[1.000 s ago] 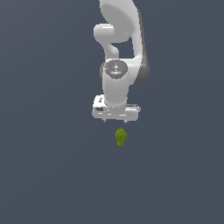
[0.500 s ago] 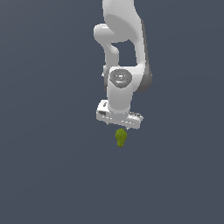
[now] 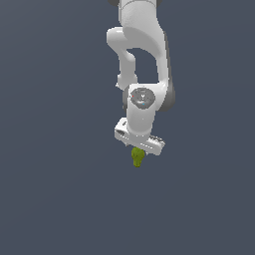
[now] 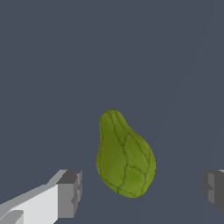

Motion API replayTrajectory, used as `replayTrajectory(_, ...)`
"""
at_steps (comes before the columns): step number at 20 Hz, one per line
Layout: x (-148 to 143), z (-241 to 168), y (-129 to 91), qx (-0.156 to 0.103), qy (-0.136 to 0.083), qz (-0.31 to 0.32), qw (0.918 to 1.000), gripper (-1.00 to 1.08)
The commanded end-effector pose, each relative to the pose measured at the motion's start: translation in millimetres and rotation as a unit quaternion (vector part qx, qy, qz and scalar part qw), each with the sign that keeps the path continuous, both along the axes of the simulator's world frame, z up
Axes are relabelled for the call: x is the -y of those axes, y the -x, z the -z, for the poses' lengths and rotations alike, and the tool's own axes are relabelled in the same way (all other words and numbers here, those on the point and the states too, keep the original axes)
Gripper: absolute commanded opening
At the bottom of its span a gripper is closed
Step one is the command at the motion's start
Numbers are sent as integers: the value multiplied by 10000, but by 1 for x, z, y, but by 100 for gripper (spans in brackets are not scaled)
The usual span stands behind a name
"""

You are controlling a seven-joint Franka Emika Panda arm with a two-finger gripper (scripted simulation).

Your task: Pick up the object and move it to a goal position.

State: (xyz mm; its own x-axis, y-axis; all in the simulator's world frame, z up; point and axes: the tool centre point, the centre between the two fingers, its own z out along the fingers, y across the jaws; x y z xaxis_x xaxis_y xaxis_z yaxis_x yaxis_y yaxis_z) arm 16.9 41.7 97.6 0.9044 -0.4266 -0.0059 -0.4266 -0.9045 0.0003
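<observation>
Looking down from the exterior view, we see the white arm (image 3: 142, 64) reaching in from the far edge of the dark grey surface (image 3: 55, 189) and folding down toward its middle. Our tool (image 3: 138, 150) hangs at the low end of that arm, tilted, with its white crossbar slanting down toward the exterior view's right. Just beneath it sits the object (image 3: 138, 157), a small olive-green lump, much smaller than the tool above it. Nearly the whole object shows in this view; at most its very top edge is hidden behind the crossbar, but from here we cannot tell whether anything touches it.

Switching to the wrist view, we get the clear answer. The object (image 4: 124, 155) lies on the plain grey surface (image 4: 57, 65), pear-shaped, with a bulbous end and a narrower neck, its skin ridged with darker veins. The two grey fingertips (image 4: 70, 194) stand wide apart, one on each side of the bulbous end, with open grey surface showing between each fingertip and the green skin. So our tool (image 4: 142, 190) is spread wide, straddling the object and holding nothing. The object sits between the fingertips, somewhat nearer to the one with the white finger body behind it.
</observation>
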Motion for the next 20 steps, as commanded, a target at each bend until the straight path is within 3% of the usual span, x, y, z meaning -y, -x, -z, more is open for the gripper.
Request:
replayTrajectory(1, -2, 3, -2, 15, 6, 132, 9999, 100)
replayTrajectory(11, -4, 10, -3, 23, 11, 223, 9997, 100)
replayTrajectory(20, -4, 50, -2, 26, 12, 241, 9997, 100)
